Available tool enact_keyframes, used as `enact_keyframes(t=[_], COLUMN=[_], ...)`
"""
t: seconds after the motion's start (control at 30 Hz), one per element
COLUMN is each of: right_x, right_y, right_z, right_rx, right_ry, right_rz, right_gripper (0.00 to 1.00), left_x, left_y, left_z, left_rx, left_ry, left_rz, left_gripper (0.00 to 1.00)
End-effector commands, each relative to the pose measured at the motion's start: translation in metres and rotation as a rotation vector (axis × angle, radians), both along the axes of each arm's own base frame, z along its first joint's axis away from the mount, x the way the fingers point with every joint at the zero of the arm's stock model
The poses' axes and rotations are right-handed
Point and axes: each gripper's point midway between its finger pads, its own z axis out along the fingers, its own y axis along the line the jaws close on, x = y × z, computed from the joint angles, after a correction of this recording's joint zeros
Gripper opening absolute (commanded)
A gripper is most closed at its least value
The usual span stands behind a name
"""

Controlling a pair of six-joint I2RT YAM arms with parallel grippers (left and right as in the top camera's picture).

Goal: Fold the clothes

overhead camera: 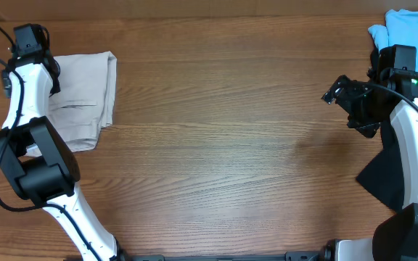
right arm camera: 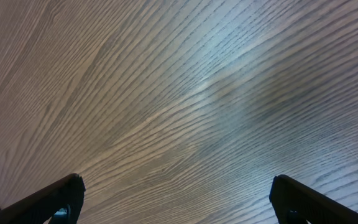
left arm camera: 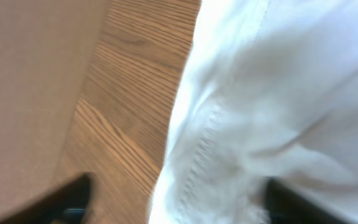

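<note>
Blurred black fingers (left arm camera: 67, 200) of the left gripper (left arm camera: 179, 208) sit at the bottom corners of the left wrist view, spread wide with nothing clamped between them, one over wood and the other over cloth. Largest of all is the worktop (overhead camera: 223, 145), a brown wood-look surface with long, fine grain. The right wrist view shows that grain close up with a soft sheen, while the overhead view shows its whole spread. Next come the shorts (overhead camera: 85, 87), lying at the far left corner of the worktop, folded into a rough rectangle of soft, slightly rumpled khaki cotton with a straight right edge and a thin pocket slit across it. From the left wrist they look almost white, with puckered folds and a line of stitching along a seam, detail the overhead view is too distant to give. That view also shows a flat tan surface (left arm camera: 30, 81) at its left, too blurred to name. White-shelled with black joints, the left arm (overhead camera: 35, 159) lies over the shorts' left edge, and the right arm (overhead camera: 412, 145) stands at the right side. A black cloth (overhead camera: 383, 177), flat and angular, lies under the right arm, and a light blue garment (overhead camera: 412, 29) is bunched in the far right corner; only the overhead view shows either. The right gripper (right arm camera: 182, 205) hangs over bare wood, its fingers (right arm camera: 61, 199) wide apart and holding nothing.
</note>
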Motion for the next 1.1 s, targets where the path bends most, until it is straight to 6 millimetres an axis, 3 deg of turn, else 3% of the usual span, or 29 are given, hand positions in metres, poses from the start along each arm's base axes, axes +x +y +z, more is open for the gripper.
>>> enact_keyframes(t=[0.0, 0.1, 0.13, 0.17, 0.2, 0.4, 0.57, 0.87, 0.97, 1.07], right_x=[0.003, 0.003, 0.002, 0.002, 0.002, 0.002, 0.002, 0.003, 0.002, 0.003], right_y=[-0.002, -0.002, -0.002, -0.002, -0.002, -0.002, -0.002, -0.002, -0.002, -0.002], right_z=[0.003, 0.003, 0.003, 0.003, 0.003, 0.003, 0.003, 0.003, 0.003, 0.003], right_rx=[-0.01, -0.01, -0.01, -0.01, -0.01, -0.01, -0.01, -0.01, -0.01, -0.01], right_ry=[-0.013, -0.013, -0.013, -0.013, -0.013, -0.013, -0.013, -0.013, -0.013, -0.013], right_rz=[-0.002, -0.002, -0.002, -0.002, -0.002, -0.002, -0.002, -0.002, -0.002, -0.002], right_gripper=[1.0, 1.0, 1.0, 1.0, 1.0, 1.0, 1.0, 1.0, 1.0, 1.0], left_x=[0.004, 0.005, 0.005, 0.005, 0.004, -0.028, -0.038, -0.071, -0.083, -0.082], left_y=[0.012, -0.006, -0.017, -0.044, -0.057, -0.123, -0.148, -0.157, -0.145, -0.136], left_z=[0.028, 0.042, 0.042, 0.036, 0.032, -0.004, -0.03, -0.086, -0.088, -0.078], left_rx=[0.07, -0.008, -0.057, -0.195, -0.256, -0.622, -0.738, -0.757, -0.702, -0.668], left_ry=[-0.032, -0.116, -0.129, -0.145, -0.143, -0.036, 0.026, 0.122, 0.164, 0.15], left_rz=[0.029, 0.076, 0.074, 0.054, 0.047, 0.105, 0.054, 0.079, 0.092, 0.099], left_gripper=[1.0, 0.99, 0.92, 0.41, 0.04, 0.04, 0.04, 0.04, 0.04, 0.04])
